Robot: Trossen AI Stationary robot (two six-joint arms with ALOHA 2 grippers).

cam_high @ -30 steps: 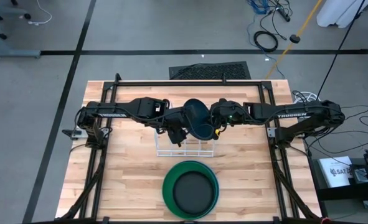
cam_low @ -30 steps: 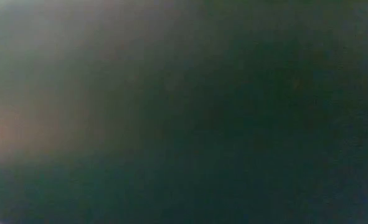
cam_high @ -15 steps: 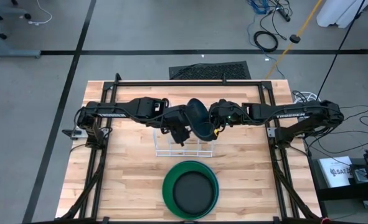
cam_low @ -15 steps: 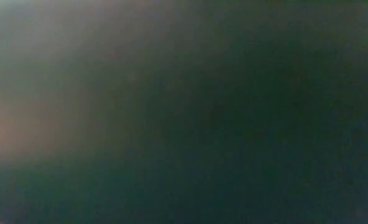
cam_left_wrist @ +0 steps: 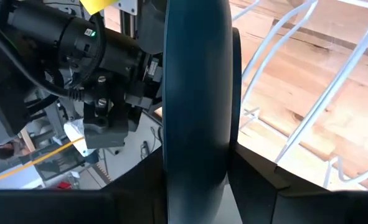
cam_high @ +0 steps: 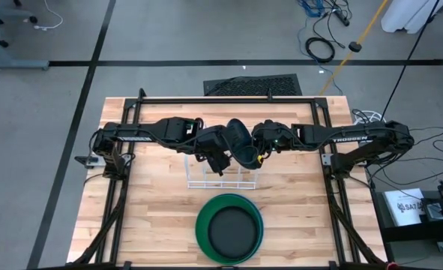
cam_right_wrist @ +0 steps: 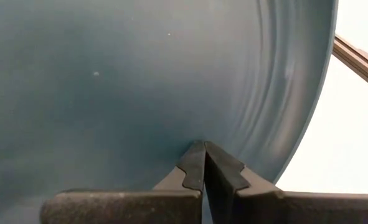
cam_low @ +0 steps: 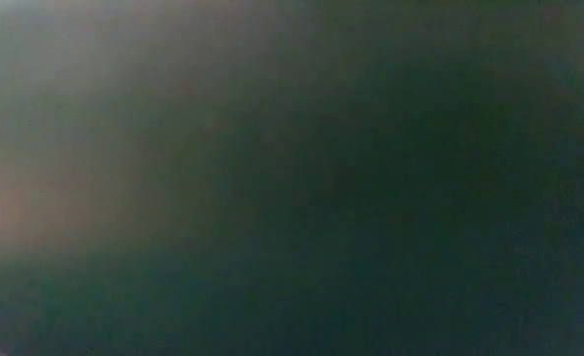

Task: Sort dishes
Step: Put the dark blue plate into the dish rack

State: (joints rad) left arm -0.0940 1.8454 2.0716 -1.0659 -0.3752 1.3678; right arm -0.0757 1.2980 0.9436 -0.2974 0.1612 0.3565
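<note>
A small dark teal dish [cam_high: 238,142] stands on edge above the white wire rack [cam_high: 221,178], between my two grippers. My left gripper [cam_high: 222,154] is part open around it; in the left wrist view [cam_left_wrist: 199,180] the dish [cam_left_wrist: 196,93] shows edge-on. My right gripper [cam_high: 257,148] is shut, its tips [cam_right_wrist: 203,149] right at the dish's face [cam_right_wrist: 140,74]. The green plate [cam_high: 201,225] lies flat near the table's near edge with a dark dish [cam_high: 229,232] resting in it. The light blue plate does not show. My left gripper has opened wider, with the dish's rim [cam_left_wrist: 196,168] between its two fingers [cam_left_wrist: 140,186], one on each face. It comes from the table's left side. The dish stands upright on edge above the rack [cam_left_wrist: 308,93]; whether its lower rim touches the wires is hidden. My right gripper's shut fingertips [cam_right_wrist: 193,163] stand against the dish's face from the table's right side; I cannot tell whether they touch it.
The low view shows only a dark blur from something close in front of it. Black frame bars [cam_high: 228,99] run along the table's far side and down both sides. Bare wood lies left and right of the green plate.
The dish shows narrower from above than a second ago: it has turned more onto its edge over the rack. My left gripper has gone a little toward the table's right with it.
</note>
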